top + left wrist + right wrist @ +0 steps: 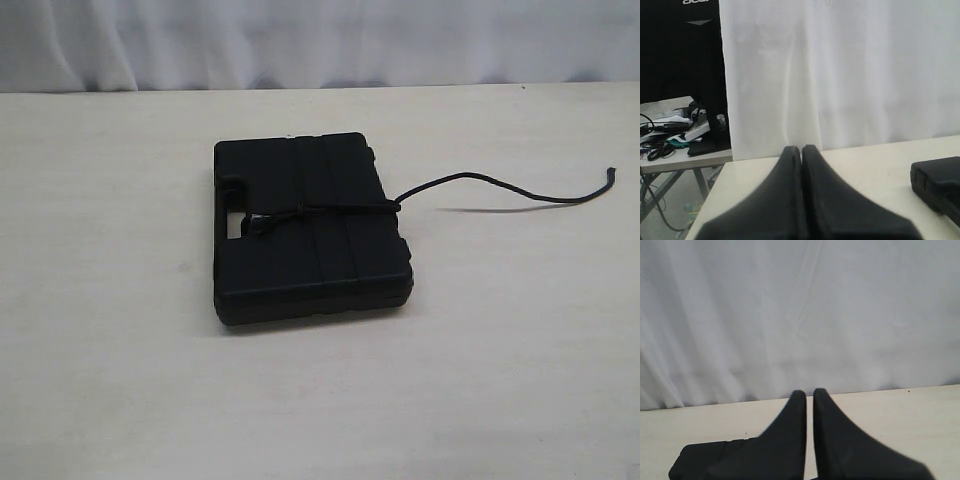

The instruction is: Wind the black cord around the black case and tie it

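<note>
The left pincer point(801, 148) is pressed together and holds nothing. The case point(312, 230) lies flat in the middle of the worktop point(100, 350). The cord point(480, 182) crosses its top and is tied in a knot point(298, 211) left of the lid's centre. The free end leaves the right edge and trails right, its tip turned up. The right pincer point(809, 392) is pressed together too, empty.

The black case point(310, 230) lies flat on the pale table point(100, 350) before me. The black cord point(465, 176) runs across its lid, knotted near the handle cutout point(236, 222), its free tail trailing off to my right.
</note>
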{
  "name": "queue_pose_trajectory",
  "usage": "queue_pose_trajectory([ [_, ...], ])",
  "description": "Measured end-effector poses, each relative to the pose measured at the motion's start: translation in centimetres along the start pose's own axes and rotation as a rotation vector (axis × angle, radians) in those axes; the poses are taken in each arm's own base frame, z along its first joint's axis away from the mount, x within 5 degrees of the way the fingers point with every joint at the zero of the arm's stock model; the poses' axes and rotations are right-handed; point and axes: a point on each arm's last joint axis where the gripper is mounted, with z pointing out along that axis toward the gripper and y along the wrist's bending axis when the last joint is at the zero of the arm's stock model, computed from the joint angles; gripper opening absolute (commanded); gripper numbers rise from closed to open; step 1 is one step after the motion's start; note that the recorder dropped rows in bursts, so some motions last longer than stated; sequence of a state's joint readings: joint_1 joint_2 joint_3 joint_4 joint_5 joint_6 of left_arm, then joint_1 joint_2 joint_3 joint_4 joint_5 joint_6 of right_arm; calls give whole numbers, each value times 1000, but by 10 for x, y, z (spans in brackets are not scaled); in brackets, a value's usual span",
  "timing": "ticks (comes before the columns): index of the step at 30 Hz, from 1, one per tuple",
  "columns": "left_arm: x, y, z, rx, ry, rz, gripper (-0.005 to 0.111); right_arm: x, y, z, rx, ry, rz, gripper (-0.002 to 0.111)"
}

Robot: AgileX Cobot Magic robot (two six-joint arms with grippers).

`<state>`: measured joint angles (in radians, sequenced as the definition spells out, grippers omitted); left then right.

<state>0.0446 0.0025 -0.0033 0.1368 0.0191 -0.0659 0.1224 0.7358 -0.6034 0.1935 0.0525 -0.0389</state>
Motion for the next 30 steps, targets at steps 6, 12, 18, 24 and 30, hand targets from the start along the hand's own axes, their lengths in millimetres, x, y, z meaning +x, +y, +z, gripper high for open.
queue_pose_trajectory([
  [6,2,-1,0,10,19,14,0,0,0,0,0,0,0,4],
  [12,3,-4,0,81,27,48,0,0,0,0,0,0,0,4],
  [18,7,-5,0,88,70,63,0,0,0,0,0,0,0,4],
  [24,15,-4,-1,88,163,77,0,0,0,0,0,0,0,4],
  [30,19,-5,-2,94,211,32,0,0,0,0,0,0,0,4],
])
